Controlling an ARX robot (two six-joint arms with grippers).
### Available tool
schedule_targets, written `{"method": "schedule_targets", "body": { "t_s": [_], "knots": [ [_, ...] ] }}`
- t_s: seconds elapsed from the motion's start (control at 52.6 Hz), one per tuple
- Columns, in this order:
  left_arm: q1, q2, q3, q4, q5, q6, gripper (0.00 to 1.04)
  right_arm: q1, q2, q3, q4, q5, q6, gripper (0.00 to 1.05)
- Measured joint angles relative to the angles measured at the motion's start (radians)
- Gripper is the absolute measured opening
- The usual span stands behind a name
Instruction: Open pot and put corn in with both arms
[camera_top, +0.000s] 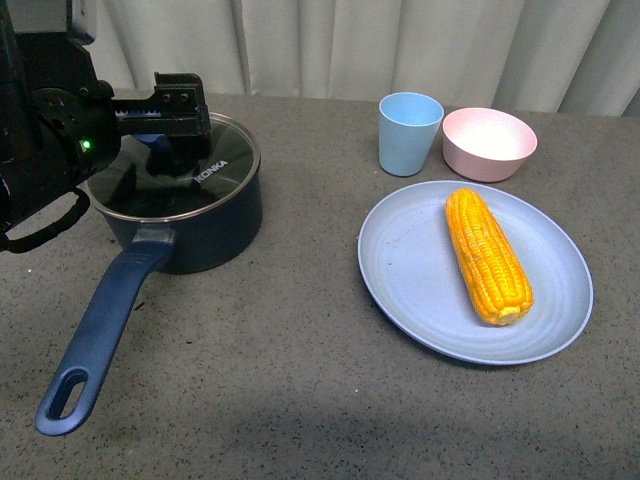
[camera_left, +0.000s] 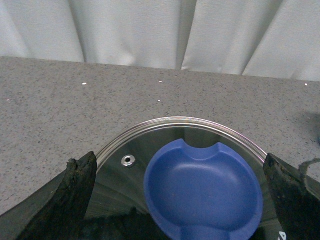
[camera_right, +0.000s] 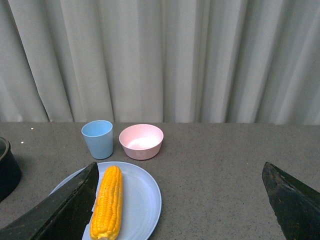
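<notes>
The dark navy pot (camera_top: 205, 225) stands at the left with its glass KONKA lid (camera_top: 215, 170) on and its long blue handle (camera_top: 100, 335) pointing toward me. My left gripper (camera_top: 165, 150) is open just above the lid. In the left wrist view its fingers (camera_left: 77, 185) stand on either side of the lid's blue knob (camera_left: 202, 192) without touching it. The yellow corn (camera_top: 487, 255) lies on a blue plate (camera_top: 410, 270) at the right. The corn also shows in the right wrist view (camera_right: 107, 202). My right gripper (camera_right: 177, 200) is open, empty, and out of the front view.
A light blue cup (camera_top: 409, 132) and a pink bowl (camera_top: 488, 142) stand behind the plate. A grey curtain (camera_top: 400, 45) hangs at the table's far edge. The grey tabletop (camera_top: 290, 370) stretches between pot and plate.
</notes>
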Motion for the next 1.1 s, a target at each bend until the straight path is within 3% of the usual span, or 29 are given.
{"method": "schedule_targets", "body": {
  "t_s": [0.342,0.513,0.741,0.989,1.103],
  "knots": [
    [0.002,0.065,0.061,-0.055,0.002,0.018,0.98,0.0,0.0,0.0,0.0,0.0,0.0,0.96],
    [0.008,0.066,0.072,-0.061,0.012,0.018,0.66,0.0,0.0,0.0,0.0,0.0,0.0,0.96],
    [0.022,-0.005,0.058,-0.067,0.0,0.004,0.63,0.0,0.0,0.0,0.0,0.0,0.0,0.96],
    [0.152,-0.124,0.036,-0.037,0.006,0.003,0.63,0.0,0.0,0.0,0.0,0.0,0.0,0.96],
    [0.272,-0.058,0.004,0.006,0.04,0.036,0.63,0.0,0.0,0.0,0.0,0.0,0.0,0.96]
  ]
}}
